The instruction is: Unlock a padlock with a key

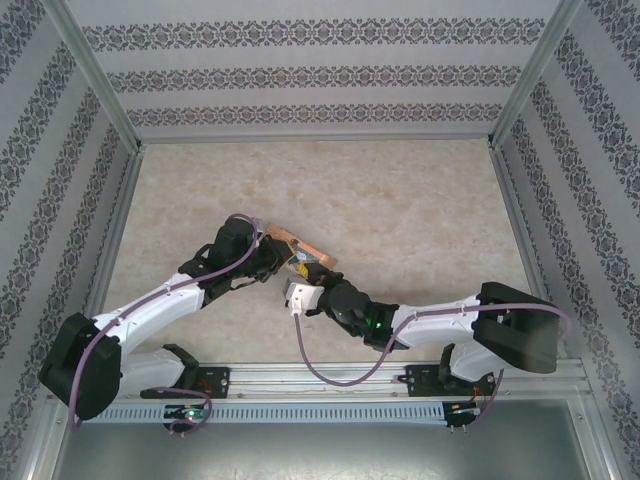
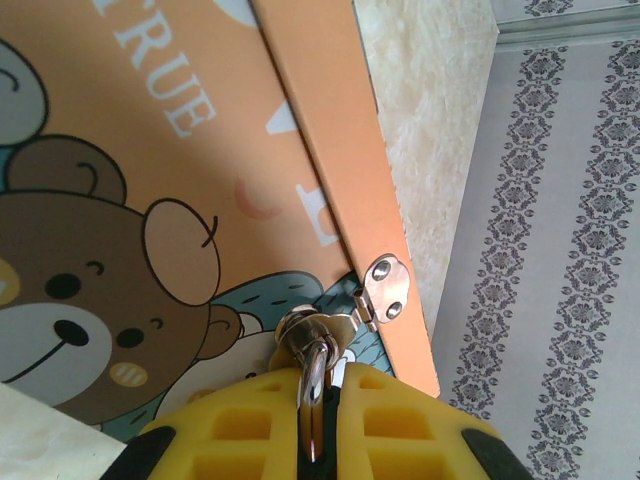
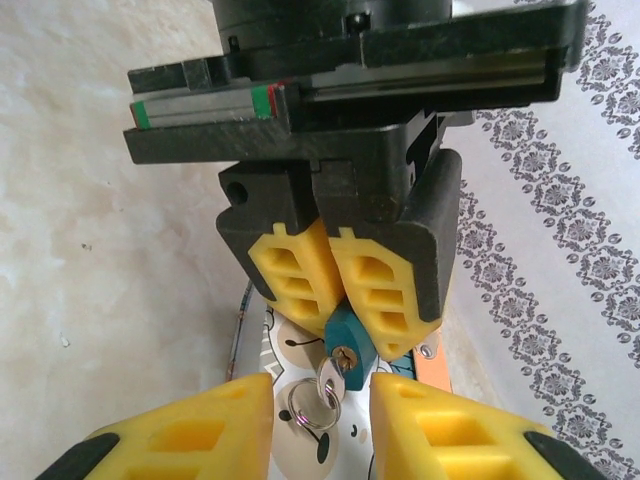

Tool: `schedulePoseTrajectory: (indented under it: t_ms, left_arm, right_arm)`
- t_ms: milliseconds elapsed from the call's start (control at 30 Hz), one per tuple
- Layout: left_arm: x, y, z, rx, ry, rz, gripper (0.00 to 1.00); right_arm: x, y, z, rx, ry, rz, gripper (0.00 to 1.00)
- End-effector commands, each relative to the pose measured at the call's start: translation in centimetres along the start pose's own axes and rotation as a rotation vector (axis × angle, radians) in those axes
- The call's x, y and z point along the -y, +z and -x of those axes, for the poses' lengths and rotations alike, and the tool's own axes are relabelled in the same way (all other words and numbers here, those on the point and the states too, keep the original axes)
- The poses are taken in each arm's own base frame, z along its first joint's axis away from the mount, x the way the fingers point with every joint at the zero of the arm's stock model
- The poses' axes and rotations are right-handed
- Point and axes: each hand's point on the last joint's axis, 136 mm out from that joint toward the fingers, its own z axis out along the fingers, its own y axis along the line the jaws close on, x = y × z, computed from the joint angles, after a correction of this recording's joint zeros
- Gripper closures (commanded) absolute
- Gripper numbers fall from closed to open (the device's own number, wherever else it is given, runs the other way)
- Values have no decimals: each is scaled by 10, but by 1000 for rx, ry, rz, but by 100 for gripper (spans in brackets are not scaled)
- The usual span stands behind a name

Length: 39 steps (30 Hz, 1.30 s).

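The teal padlock [image 3: 351, 337] hangs on the hasp [image 2: 385, 290] of the orange cartoon box [image 2: 150, 230], its keyhole facing the right wrist camera. My left gripper [image 3: 348, 322] is shut on the padlock's body; in the left wrist view its yellow fingers [image 2: 400, 425] close around the silvery shackle [image 2: 314, 365]. A small silver key [image 3: 333, 378] sits in the keyhole with a wire ring [image 3: 311, 409] dangling from it. My right gripper [image 3: 320, 420] is open, one yellow finger [image 3: 190, 435] on each side of the key and touching neither key nor ring. From above, both grippers meet at the box [image 1: 305, 250].
The box lies on a pale marble-look table [image 1: 400, 200] inside a patterned-wall enclosure [image 1: 320, 70]. A metal rail [image 1: 330, 385] runs along the near edge by the arm bases. Open tabletop lies behind and to the right of the box.
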Motion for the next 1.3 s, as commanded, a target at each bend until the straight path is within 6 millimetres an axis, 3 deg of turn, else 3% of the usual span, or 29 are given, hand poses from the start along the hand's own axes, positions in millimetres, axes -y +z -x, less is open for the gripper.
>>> schedulePoseTrajectory:
  t_ms: [0,467,967,1267]
  left_arm:
    - [31,-6,5,16,23,-99,100]
    - [34,-5,4,7,20,-106,100]
    - [36,0,3,-11,11,-119,100]
    - [37,0,4,-9,9,-123,100]
  right_arm:
    - [15,6,5,6,42,-49,70]
    - [14,14,-2,-15,56,-44,76]
    - [16,22,-2,-21,89,-57,93]
    - [18,23,-3,-21,129,-67,98]
